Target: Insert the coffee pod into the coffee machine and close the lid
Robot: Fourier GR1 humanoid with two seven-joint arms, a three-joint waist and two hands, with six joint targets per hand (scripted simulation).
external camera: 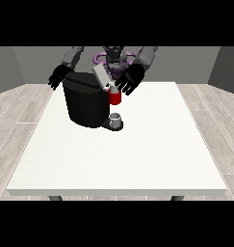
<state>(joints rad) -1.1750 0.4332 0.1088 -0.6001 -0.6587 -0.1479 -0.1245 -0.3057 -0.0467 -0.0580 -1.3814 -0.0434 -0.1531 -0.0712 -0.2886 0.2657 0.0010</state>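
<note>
Beside the coffee machine [87,99] (lid [100,76] up), a hand [129,79]

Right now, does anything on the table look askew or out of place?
Only the coffee machine's lid stands out: it sticks up tilted and open above a red thing at the machine. Nothing looks spilled or damaged.

table [137,159]: 1 | coffee machine [84,103]: 1 | hands: 2 | red thing at the machine [114,98]: 1 | grey thing [116,118]: 1

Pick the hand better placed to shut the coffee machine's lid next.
Left, likely: the hand at the view's right hovers beside the raised lid; the other hand hangs behind the coffee machine, farther away.
</note>
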